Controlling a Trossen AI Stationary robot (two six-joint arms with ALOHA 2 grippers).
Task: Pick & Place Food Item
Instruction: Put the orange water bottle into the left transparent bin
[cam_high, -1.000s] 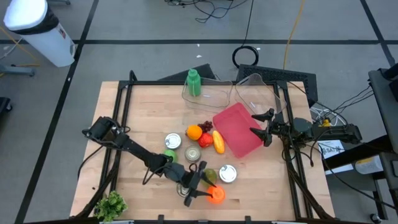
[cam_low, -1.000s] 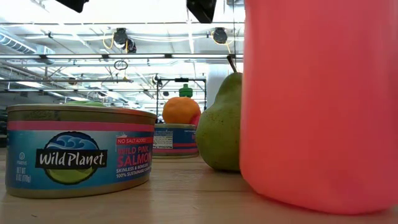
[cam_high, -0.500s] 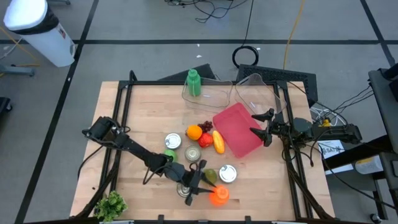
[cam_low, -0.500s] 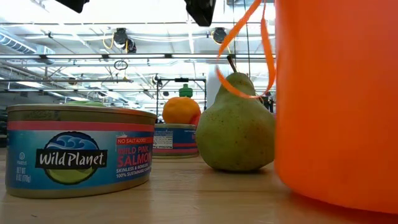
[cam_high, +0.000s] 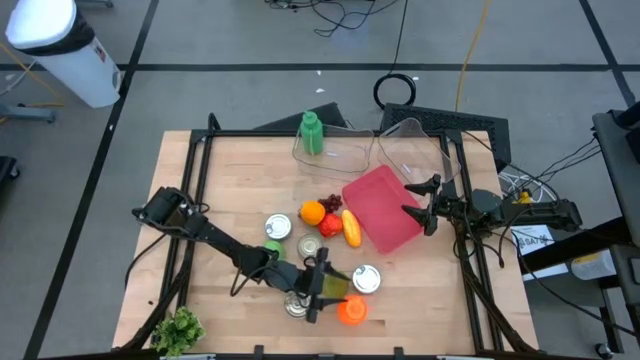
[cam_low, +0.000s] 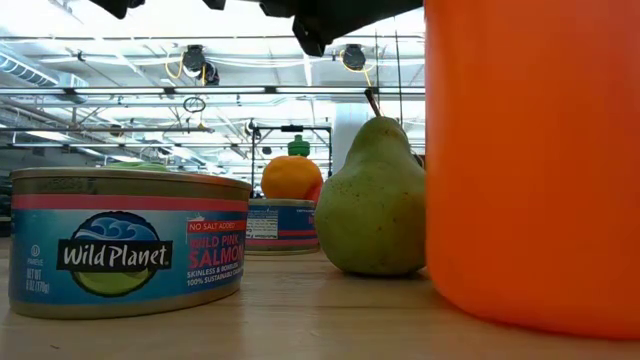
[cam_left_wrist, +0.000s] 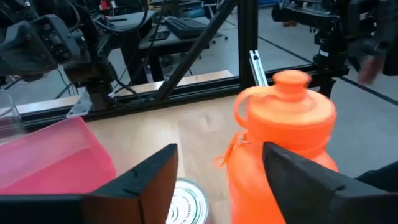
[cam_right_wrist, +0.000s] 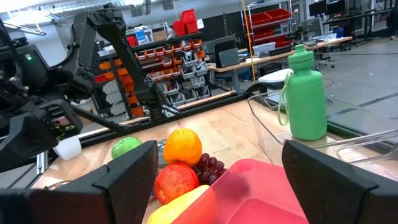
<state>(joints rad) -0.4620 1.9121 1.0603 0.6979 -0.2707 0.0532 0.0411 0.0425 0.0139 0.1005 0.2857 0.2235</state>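
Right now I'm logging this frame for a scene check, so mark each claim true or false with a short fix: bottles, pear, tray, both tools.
1. The orange bottle stands upright near the table's front edge. True.
2. The left tool is shut on the pear. False: its fingers are open, straddling it from above.
3. The green bottle lies on the pink tray. False: it stands at the table's far side.
4. The right tool hangs open at the pink tray's edge. True.
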